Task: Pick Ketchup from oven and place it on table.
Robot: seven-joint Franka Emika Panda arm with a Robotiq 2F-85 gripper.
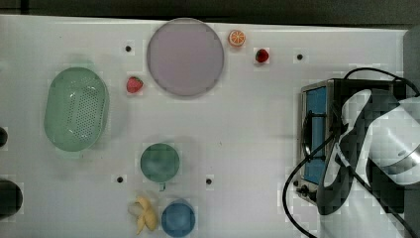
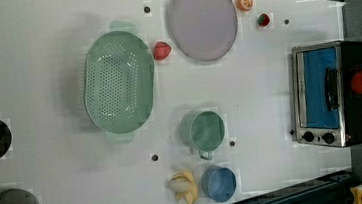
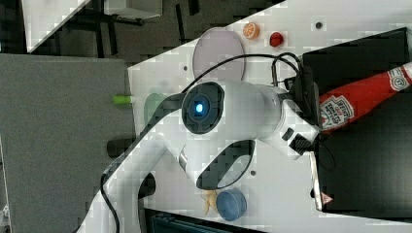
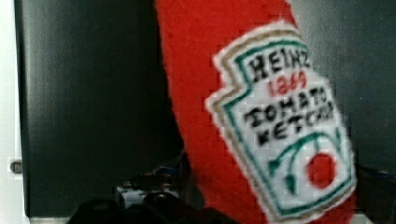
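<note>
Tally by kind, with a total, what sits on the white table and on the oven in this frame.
Cups: 2, green cup, blue cup
Colander: 1, green colander
Plate: 1, plate
Strawberries: 2, strawberry, second strawberry
Orange slice: 1, orange slice
Banana: 1, banana
Oven: 1, oven
Ketchup: 1, ketchup, on the oven
Dark containers: 2, dark container, second dark container
Green item: 1, green item
Total: 13

Bright, even light on the white table (image 1: 257,129), faint soft shadows, blocky compression, blurred close-up ketchup (image 4: 243,116).
</note>
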